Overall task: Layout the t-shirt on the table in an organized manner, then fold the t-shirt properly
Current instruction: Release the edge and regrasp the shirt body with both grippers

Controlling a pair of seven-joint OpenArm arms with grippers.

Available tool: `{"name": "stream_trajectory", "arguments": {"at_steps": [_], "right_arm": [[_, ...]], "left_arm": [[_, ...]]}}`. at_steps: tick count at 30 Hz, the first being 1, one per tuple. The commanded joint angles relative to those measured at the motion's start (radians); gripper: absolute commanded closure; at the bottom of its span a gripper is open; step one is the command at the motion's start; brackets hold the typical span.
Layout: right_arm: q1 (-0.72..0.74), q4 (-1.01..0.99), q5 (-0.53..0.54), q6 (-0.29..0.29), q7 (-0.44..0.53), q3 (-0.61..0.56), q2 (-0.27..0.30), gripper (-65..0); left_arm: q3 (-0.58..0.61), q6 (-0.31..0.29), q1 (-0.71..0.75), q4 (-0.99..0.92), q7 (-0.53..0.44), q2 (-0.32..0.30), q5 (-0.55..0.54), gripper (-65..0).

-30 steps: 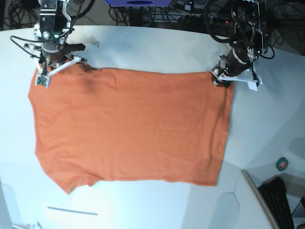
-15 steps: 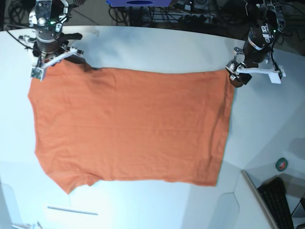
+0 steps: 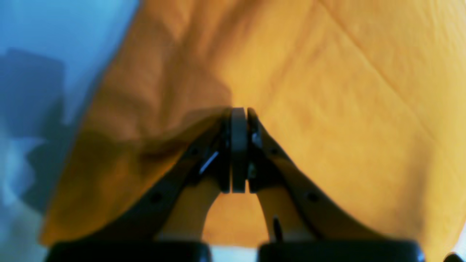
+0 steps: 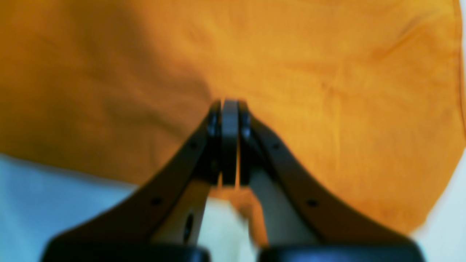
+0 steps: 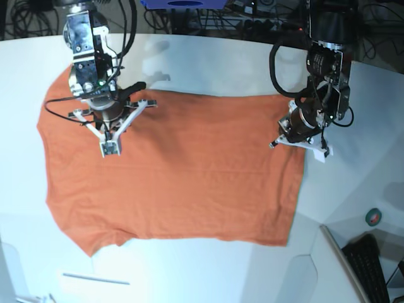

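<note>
The orange t-shirt (image 5: 177, 170) lies spread flat on the white table (image 5: 208, 63), its sleeves toward the left. My right gripper (image 5: 108, 123) hovers over the shirt's upper left part, near the sleeve. My left gripper (image 5: 291, 129) is over the shirt's upper right corner, by the hem. In the right wrist view the gripper (image 4: 229, 102) has its fingers pressed together over orange cloth (image 4: 327, 72). The left wrist view shows the same for the other gripper (image 3: 238, 109), with the shirt's edge (image 3: 109, 91) to its left. No cloth shows pinched between either pair.
A roll of tape (image 5: 374, 217) and a black keyboard (image 5: 369, 265) lie at the lower right, past the shirt's edge. A thin pale strip (image 5: 95, 278) lies near the front left. Cables (image 5: 252, 19) crowd the back edge.
Both arms have swung in from the shirt's far corners to positions over the cloth. The left gripper's fingers have closed. The shirt's upper left sleeve now shows.
</note>
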Motion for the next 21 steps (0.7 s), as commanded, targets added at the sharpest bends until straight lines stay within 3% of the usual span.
{"name": "stream_trajectory", "arguments": {"at_steps": [1,5,9,11,15,21], "right_arm": [[0.023,-0.027,-0.001,-0.002,0.011,0.0,0.0,0.0],[0.075,-0.139,-0.001,-0.002,0.017,0.057,0.014,0.0],[0.117,-0.205,-0.001,-0.002,0.017,0.139,0.019,0.0],[0.128,-0.22,-0.001,-0.002,0.017,0.159,0.02,0.0],[0.121,-0.215,-0.001,0.003,0.017,0.159,0.034,0.0],[0.111,-0.212,-0.001,0.005,0.017,0.158,0.04,0.0]], "left_arm": [[0.018,-0.011,-0.029,-0.011,-0.002,-0.005,-0.006,0.0],[0.082,-0.011,-0.095,-0.106,-0.024,-0.002,-0.006,0.0],[0.169,-0.011,-0.147,-0.189,-0.146,-0.017,-0.006,0.0],[0.182,-0.011,-0.158,-0.189,-0.128,-0.034,-0.01,0.0],[0.111,-0.011,-0.089,-0.085,-0.05,-0.037,-0.009,0.0],[-0.019,-0.011,0.063,0.075,-0.038,-0.048,-0.007,0.0]]}}
